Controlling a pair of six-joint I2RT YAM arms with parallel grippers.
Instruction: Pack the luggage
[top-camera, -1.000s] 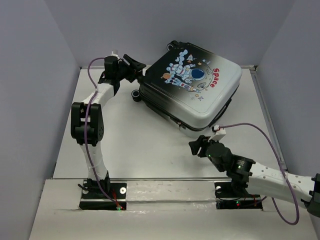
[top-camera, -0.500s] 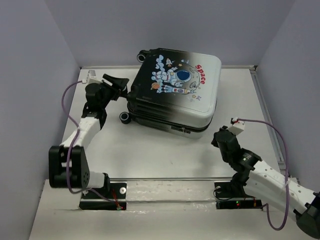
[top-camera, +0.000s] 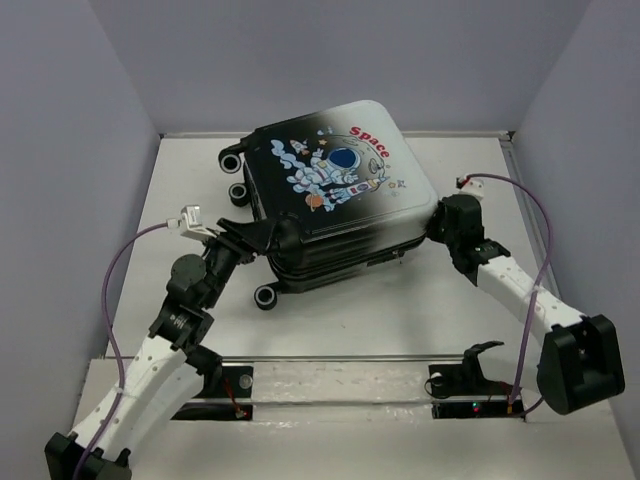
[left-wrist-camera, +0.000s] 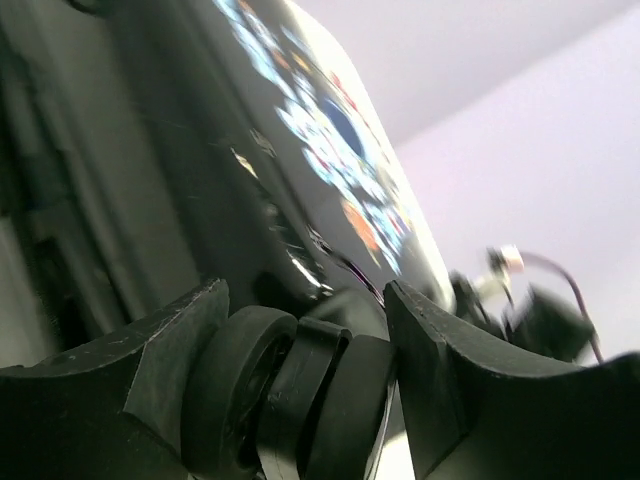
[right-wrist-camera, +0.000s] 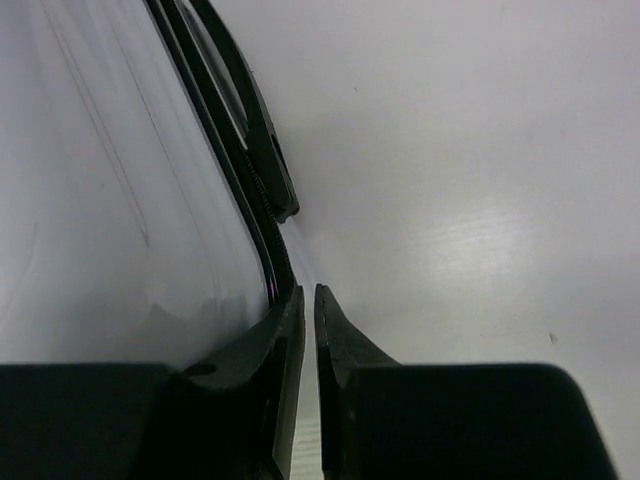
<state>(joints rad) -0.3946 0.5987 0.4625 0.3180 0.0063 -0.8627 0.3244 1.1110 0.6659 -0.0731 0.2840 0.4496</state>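
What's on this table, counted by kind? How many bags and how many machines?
Suitcase: 1
Robot arms: 2, the left arm and the right arm
Total: 3

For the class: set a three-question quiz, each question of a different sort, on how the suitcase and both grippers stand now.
1. True or false: the black-to-silver hard-shell suitcase with the astronaut print lies open.
2. What does the left gripper clasp? A a handle; B a black suitcase wheel; C a cloth.
3. Fill in: the right gripper is almost ____.
Key: 1 false; 2 B; 3 shut.
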